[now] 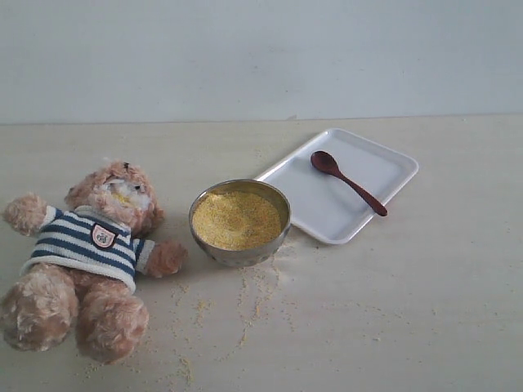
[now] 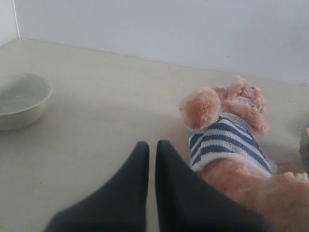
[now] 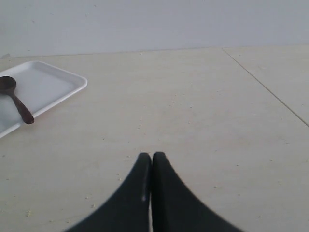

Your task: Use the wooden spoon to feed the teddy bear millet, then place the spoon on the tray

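The teddy bear [image 1: 90,253] lies on its back at the left, in its striped shirt, with yellow specks on its muzzle. Right of it stands the steel bowl [image 1: 240,222] heaped with millet [image 1: 236,219]. The wooden spoon [image 1: 346,181] lies on the white tray [image 1: 327,216] at the back right. Neither arm shows in the exterior view. My left gripper [image 2: 152,145] is shut and holds nothing, beside the teddy bear [image 2: 231,130]. My right gripper [image 3: 151,155] is shut and holds nothing, over bare table, well away from the tray [image 3: 58,92] and the wooden spoon [image 3: 15,100].
Loose millet grains [image 1: 245,314] are scattered over the table in front of the bowl. A pale bowl [image 2: 21,99] stands on the table in the left wrist view. A seam [image 3: 265,87] crosses the tabletop in the right wrist view.
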Controlling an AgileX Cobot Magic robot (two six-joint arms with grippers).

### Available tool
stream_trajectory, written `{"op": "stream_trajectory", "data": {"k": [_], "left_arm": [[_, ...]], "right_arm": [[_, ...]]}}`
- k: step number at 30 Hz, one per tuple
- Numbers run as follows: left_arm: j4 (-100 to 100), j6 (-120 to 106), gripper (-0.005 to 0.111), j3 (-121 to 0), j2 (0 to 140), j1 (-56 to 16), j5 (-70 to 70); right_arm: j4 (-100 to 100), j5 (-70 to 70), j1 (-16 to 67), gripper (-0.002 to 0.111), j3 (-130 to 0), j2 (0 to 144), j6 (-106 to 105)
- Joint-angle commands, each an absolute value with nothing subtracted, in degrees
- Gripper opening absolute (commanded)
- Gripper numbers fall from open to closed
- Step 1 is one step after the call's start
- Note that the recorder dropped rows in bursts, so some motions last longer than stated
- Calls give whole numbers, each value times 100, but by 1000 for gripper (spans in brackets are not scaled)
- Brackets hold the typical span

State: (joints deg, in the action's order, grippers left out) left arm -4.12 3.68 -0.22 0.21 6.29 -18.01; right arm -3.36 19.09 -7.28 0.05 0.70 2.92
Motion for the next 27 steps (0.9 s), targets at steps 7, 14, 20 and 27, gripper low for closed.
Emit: {"op": "stream_trajectory", "data": {"k": [7,14,20,27], "left_arm": [[-841,-328,5,0,0,295,-1864],[-862,-289,5,0,0,283,-1864],[-861,-289,5,0,0,283,-1842],[-861,-289,5,0,0,283,-1842]], "right_arm": [[-321,1864,-732,0,0,73,262],[-321,1864,-732,0,0,73,262],[-321,1864,-732,0,0,73,262],[-321,1864,-732,0,0,73,262]]}}
